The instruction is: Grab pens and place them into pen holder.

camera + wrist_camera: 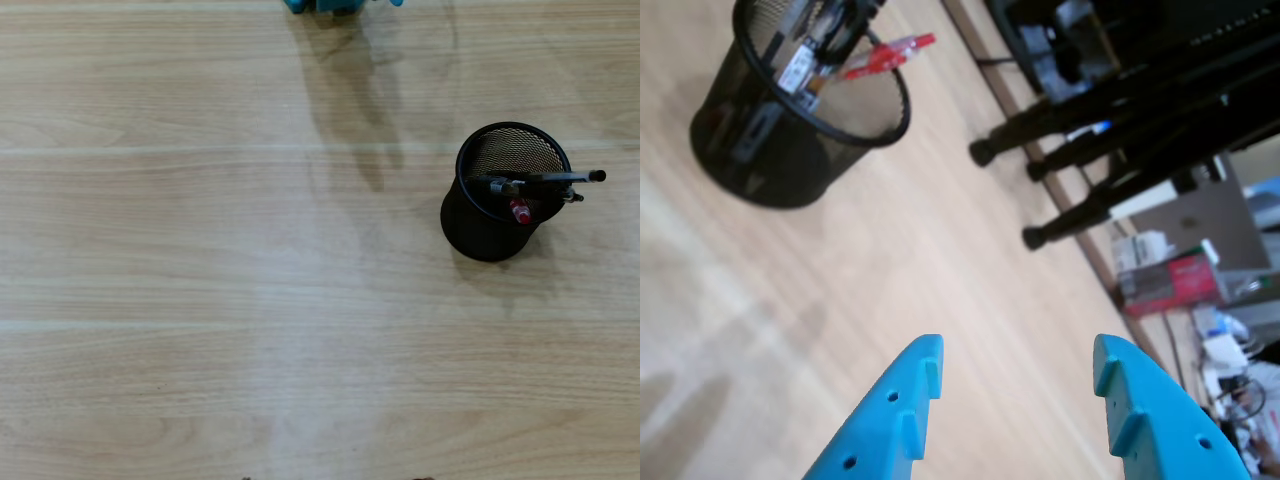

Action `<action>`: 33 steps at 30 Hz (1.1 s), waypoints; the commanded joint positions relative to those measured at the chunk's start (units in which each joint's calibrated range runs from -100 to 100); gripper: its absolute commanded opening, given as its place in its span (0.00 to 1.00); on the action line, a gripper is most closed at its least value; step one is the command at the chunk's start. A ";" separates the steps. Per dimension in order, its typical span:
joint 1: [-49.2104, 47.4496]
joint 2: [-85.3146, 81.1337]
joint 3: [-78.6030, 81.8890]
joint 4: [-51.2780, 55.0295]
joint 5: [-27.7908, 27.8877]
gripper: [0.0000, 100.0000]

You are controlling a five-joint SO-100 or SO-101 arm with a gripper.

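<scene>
A black mesh pen holder (495, 205) stands on the wooden table at the right of the overhead view. It holds a black pen (550, 179) that leans out over its rim and a red pen (520, 212). In the wrist view the holder (790, 110) is at the top left with the red pen (890, 55) sticking out. My blue gripper (1018, 360) is open and empty, well away from the holder. In the overhead view only a bit of the blue arm (325, 5) shows at the top edge.
Black tripod legs (1100, 150) stand on the table near its edge (1060, 190) in the wrist view, with clutter behind them. The arm's shadow (355, 110) falls on the table.
</scene>
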 commanded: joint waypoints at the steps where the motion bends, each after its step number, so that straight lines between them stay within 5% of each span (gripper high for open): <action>1: 0.50 -1.27 -1.56 23.12 1.62 0.18; 5: 0.09 -4.23 -1.02 34.89 2.04 0.17; 11: -6.28 -3.72 0.34 34.03 1.94 0.17; 18: -8.78 -3.64 8.40 33.95 -4.23 0.17; 25: -7.97 -3.56 22.52 23.46 -5.96 0.17; 29: -7.89 -3.47 40.45 7.99 -8.31 0.17; 33: -7.00 -3.56 40.90 9.28 -12.39 0.17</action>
